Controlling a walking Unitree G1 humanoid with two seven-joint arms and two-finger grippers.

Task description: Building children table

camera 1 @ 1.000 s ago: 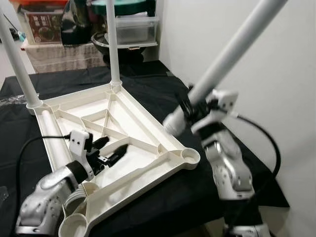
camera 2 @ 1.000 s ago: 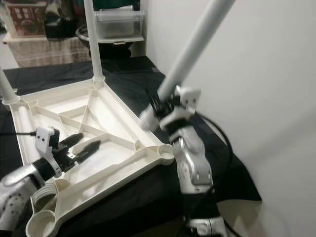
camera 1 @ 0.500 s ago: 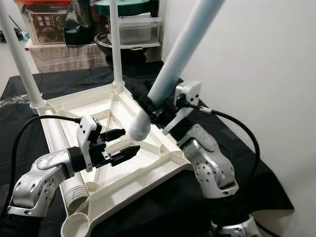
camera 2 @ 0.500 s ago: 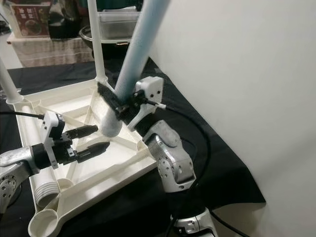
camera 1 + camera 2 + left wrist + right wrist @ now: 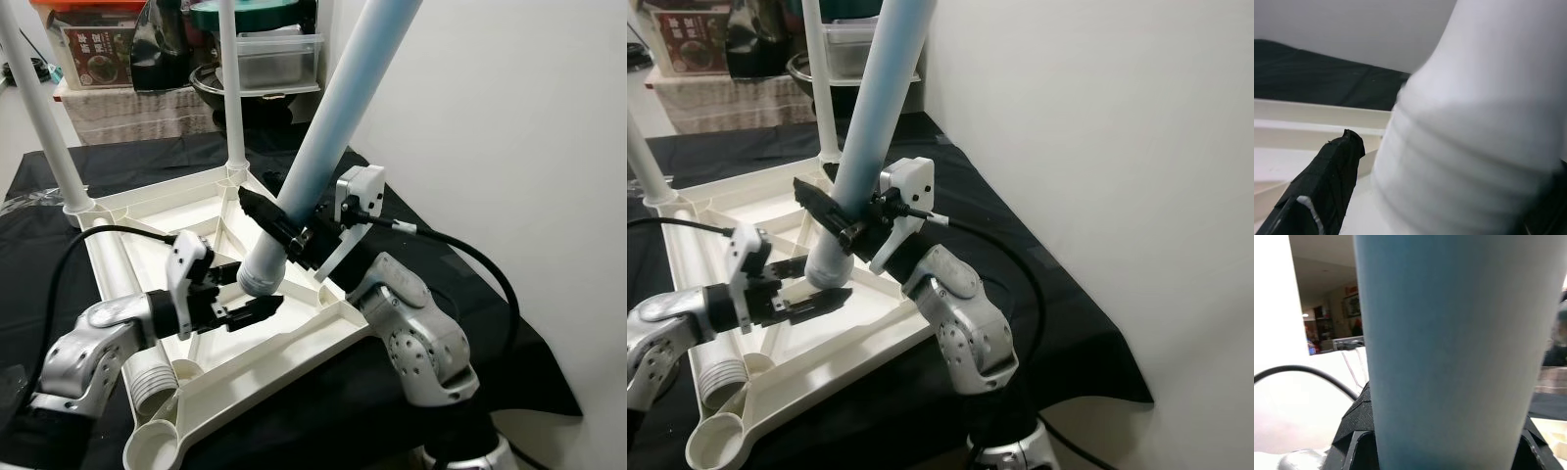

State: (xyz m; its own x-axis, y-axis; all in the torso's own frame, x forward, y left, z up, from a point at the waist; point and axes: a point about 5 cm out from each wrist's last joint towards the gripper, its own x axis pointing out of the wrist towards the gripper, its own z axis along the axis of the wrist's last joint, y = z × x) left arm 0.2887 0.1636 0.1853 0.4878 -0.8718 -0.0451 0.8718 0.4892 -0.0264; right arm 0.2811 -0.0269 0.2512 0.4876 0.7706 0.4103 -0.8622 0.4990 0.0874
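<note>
Black cloth (image 5: 323, 166) covered the work surface in front of me, with a white wall on my right and shelves of boxes and tubs (image 5: 274, 57) at the far end. On the cloth lay the upturned white tabletop (image 5: 294, 259), its ribbed underside facing up. Two white legs (image 5: 227, 88) already stood upright in the far corner sockets, well beyond both my grippers. Another leg (image 5: 113, 284) lay flat along the tabletop's left edge, beside my left arm, with its threaded end (image 5: 152, 382) close to the near corner socket (image 5: 152, 448).

My right gripper (image 5: 279, 230) was clamped around a pale blue-white leg (image 5: 328, 137) near its lower end, holding it tilted, the top leaning away to my right. The leg's lower end (image 5: 260, 279) hung just above the tabletop's ribs, near the middle.

My left gripper (image 5: 245, 297) reached in from the left, its two black fingers (image 5: 250, 311) spread apart on either side of that lower end. I could not tell whether they touched it.
</note>
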